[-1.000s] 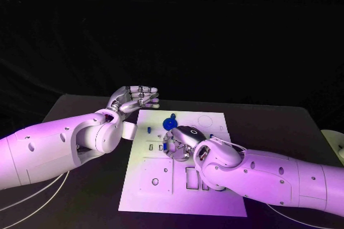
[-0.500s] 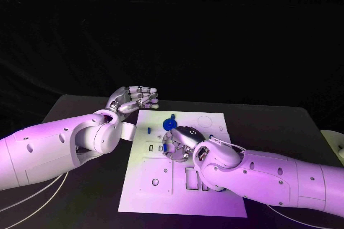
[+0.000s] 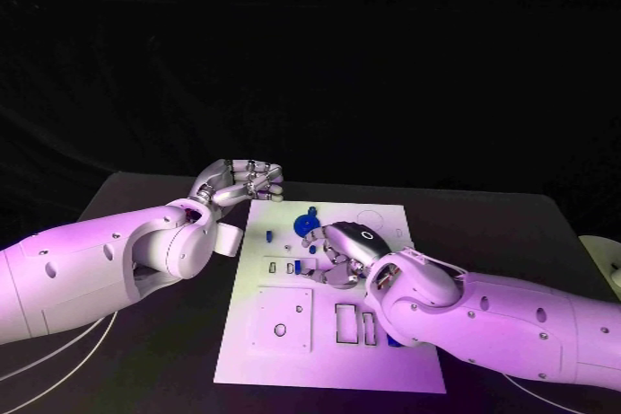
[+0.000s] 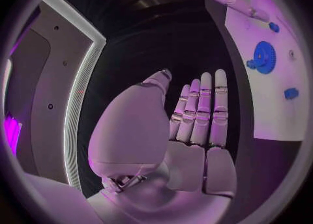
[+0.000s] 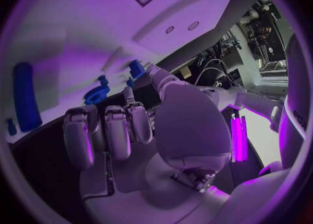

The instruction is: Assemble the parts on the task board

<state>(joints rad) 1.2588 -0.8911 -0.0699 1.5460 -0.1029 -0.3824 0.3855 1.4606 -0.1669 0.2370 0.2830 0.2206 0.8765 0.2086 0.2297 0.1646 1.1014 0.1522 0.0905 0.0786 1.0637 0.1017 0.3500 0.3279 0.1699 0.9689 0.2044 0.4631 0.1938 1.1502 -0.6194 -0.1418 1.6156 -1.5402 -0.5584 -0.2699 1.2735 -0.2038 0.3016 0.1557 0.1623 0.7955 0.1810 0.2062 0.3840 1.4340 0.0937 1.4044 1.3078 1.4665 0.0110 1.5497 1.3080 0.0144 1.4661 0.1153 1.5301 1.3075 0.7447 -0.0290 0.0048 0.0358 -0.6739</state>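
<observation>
The white task board (image 3: 272, 360) lies in the middle of the table. A blue gear (image 3: 307, 224) stands on its far part, with small blue parts (image 3: 268, 235) beside it. One more small blue part (image 3: 295, 268) stands just left of my right hand (image 3: 345, 254). That hand hovers over the board's middle with fingers curled in, and I see nothing in them (image 5: 107, 130). A long blue part (image 5: 26, 101) lies on the board. My left hand (image 3: 243, 180) is raised off the board's far left corner, fingers loosely curled and holding nothing (image 4: 195, 125).
Rectangular slots (image 3: 356, 324) and a square plate (image 3: 281, 319) mark the near half of the board. Another blue part (image 3: 392, 340) shows beside my right forearm. Dark table (image 3: 155, 189) surrounds the board on both sides.
My right hand has drawn a little to the right and farther up the board, uncovering the slots near it. The left hand has barely moved.
</observation>
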